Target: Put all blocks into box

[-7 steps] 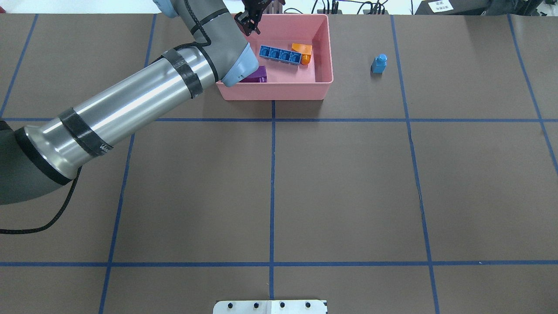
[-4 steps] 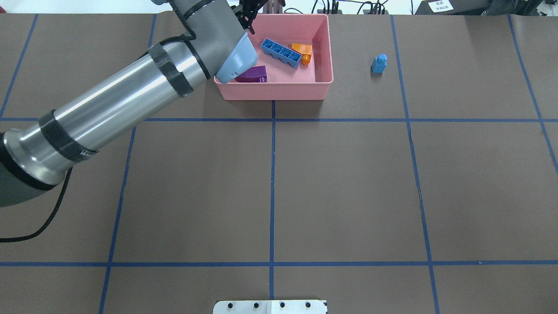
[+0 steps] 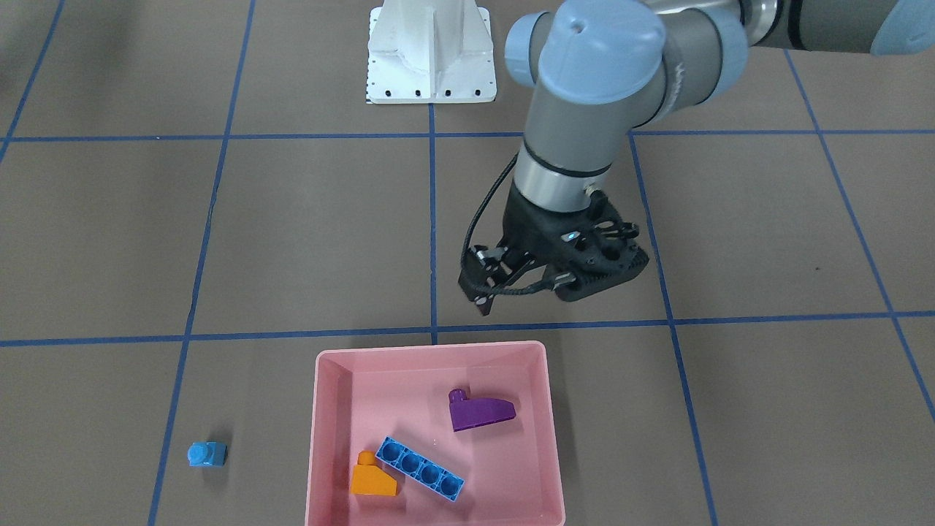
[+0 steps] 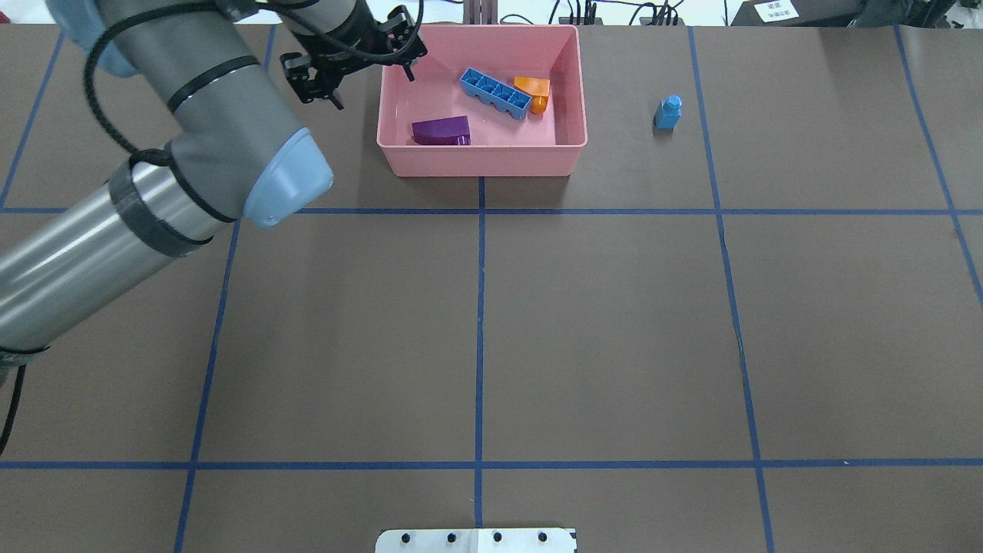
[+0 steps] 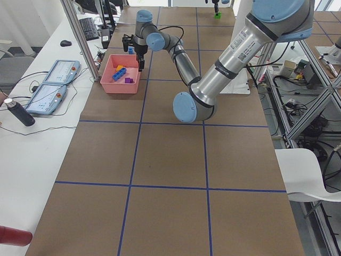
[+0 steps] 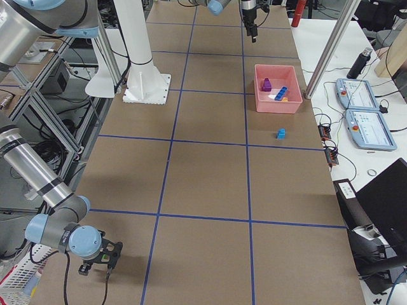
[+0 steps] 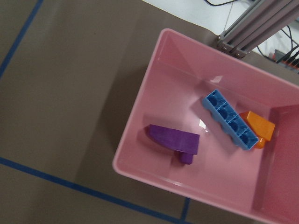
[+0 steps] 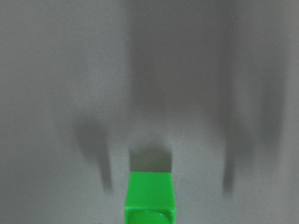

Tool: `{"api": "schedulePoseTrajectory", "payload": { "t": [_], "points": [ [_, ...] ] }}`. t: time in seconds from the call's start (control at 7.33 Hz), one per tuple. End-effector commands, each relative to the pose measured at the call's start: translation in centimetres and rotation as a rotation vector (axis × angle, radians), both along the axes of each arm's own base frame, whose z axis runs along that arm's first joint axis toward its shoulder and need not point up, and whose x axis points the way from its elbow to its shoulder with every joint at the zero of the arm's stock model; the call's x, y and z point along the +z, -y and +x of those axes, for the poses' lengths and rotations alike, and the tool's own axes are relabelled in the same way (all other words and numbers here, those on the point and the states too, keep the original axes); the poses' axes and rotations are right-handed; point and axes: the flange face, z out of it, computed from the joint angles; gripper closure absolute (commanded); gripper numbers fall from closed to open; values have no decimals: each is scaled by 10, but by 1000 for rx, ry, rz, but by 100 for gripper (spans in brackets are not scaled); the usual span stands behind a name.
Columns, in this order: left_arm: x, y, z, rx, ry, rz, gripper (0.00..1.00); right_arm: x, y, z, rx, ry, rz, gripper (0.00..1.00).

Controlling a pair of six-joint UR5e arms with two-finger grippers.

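The pink box (image 4: 484,161) stands at the table's far edge and also shows in the front view (image 3: 431,354). In it lie the long blue block (image 4: 495,94), the orange block (image 4: 534,91) and the purple block (image 4: 441,130). The tiny blue block (image 4: 668,112) stands on the table right of the box. My left gripper (image 4: 374,88) is open and empty, above the box's left wall. The green block (image 8: 149,198) (image 5: 217,15) lies under my right wrist camera, far from the box. My right gripper (image 6: 95,257) shows only in the side views, and is open.
The white robot base (image 4: 476,540) sits at the near table edge. An aluminium post and cables (image 4: 480,11) stand just behind the box. Operator pendants (image 6: 356,95) lie on a side bench beyond the table.
My left arm has swung left, carrying the gripper from over the box's inside to its left wall. The long blue block turned slightly in the box.
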Motion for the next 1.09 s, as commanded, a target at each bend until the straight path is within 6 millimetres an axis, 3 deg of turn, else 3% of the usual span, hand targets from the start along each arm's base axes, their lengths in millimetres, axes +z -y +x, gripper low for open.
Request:
{"api": "schedulePoseTrajectory", "payload": {
  "t": [0.0, 0.14, 0.27, 0.41, 0.55, 0.68, 0.82, 0.95],
  "points": [
    [92, -41, -86, 163, 107, 158, 0, 0, 3, -1, 5, 11, -3, 34],
    [114, -45, -115, 192, 120, 173, 0, -1, 4, -3, 11, 29, -3, 49],
    [143, -51, -146, 226, 157, 196, 0, -2, 4, -4, 27, 46, -16, 78],
    [173, -50, -182, 264, 185, 215, 0, -2, 5, -4, 31, 44, -20, 100],
    [201, -54, -220, 313, 197, 239, 0, -5, 8, -5, 34, 54, -10, 100],
    [234, -64, -250, 362, 219, 251, 0, -27, 36, -10, 49, 98, 47, 100],
    [259, -82, -268, 424, 250, 282, 0, -60, 89, -13, 71, 115, 135, 100],
    [276, -95, -289, 460, 273, 306, 0, -111, 161, -17, 146, 101, 147, 100]
  ]
}}
